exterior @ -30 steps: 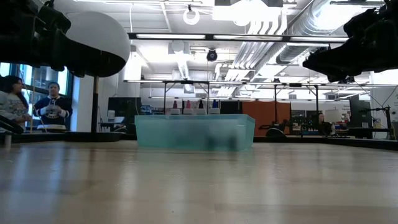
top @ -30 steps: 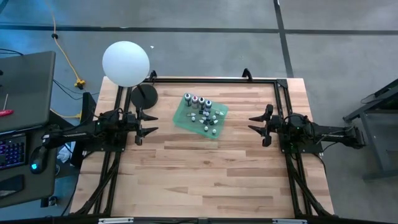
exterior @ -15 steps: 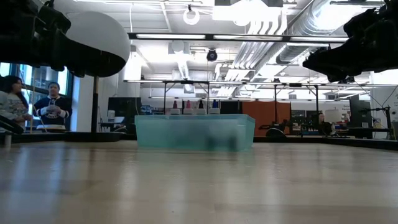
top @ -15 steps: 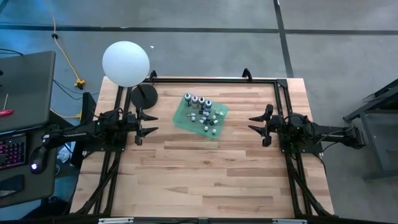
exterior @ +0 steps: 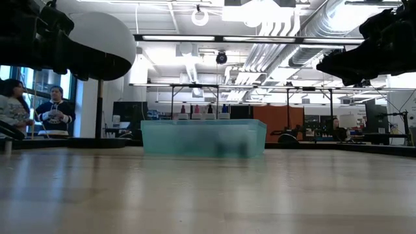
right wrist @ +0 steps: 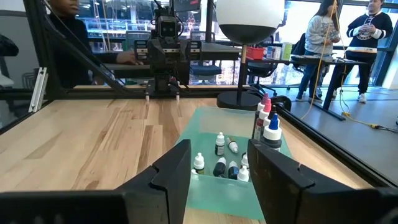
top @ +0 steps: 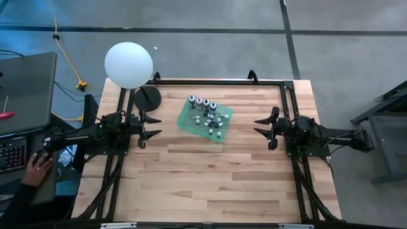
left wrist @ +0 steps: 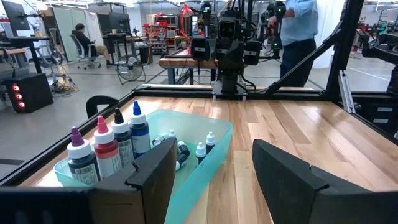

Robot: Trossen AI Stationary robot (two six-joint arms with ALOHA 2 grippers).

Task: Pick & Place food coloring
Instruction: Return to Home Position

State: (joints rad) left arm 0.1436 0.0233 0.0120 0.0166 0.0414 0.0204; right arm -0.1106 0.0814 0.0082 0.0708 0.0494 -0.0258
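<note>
The food coloring bottles (top: pixel 206 115) stand and lie in a shallow green tray (top: pixel 187 119) near the table's far middle. Several taller ones with purple, pink and blue tops (left wrist: pixel 102 151) stand upright in a row; smaller whitish ones (right wrist: pixel 219 163) are scattered beside them. My left gripper (top: pixel 158 125) hovers open at the table's left, pointing at the tray. My right gripper (top: pixel 257 128) hovers open at the table's right, facing the tray. In the low view the tray (exterior: pixel 203 138) sits far off on the table.
A large white globe lamp (top: pixel 129 65) on a black round base (top: pixel 147 98) stands at the far left corner. A black frame (top: pixel 219 81) runs along the table's edges. A person's hand (top: pixel 38 166) rests on a mouse left of the table. Bare wood lies toward the near edge.
Both arms have kept still. A person's hand has come onto the mouse left of the table.
</note>
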